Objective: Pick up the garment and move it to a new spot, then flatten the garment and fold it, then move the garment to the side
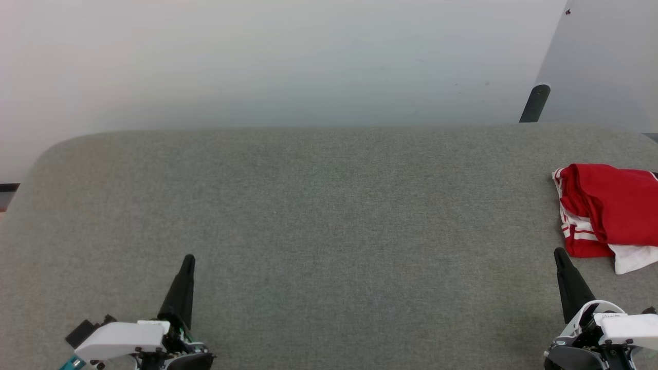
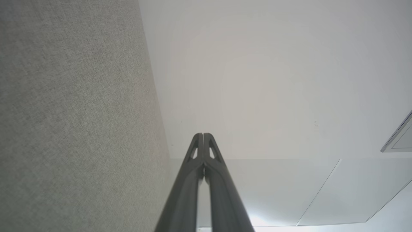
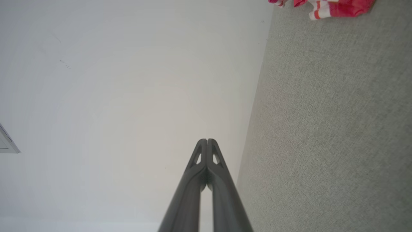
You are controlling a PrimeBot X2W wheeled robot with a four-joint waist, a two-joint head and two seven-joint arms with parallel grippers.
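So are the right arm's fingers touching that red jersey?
Apart. In the right wrist view, bare grey surface lies between the right arm's fingers and the red jersey.

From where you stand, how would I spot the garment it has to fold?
Look at the wide grey table, then its right edge, just beyond the right gripper. The garment lies folded there, bright red against the grey, with white, red-striped trim.
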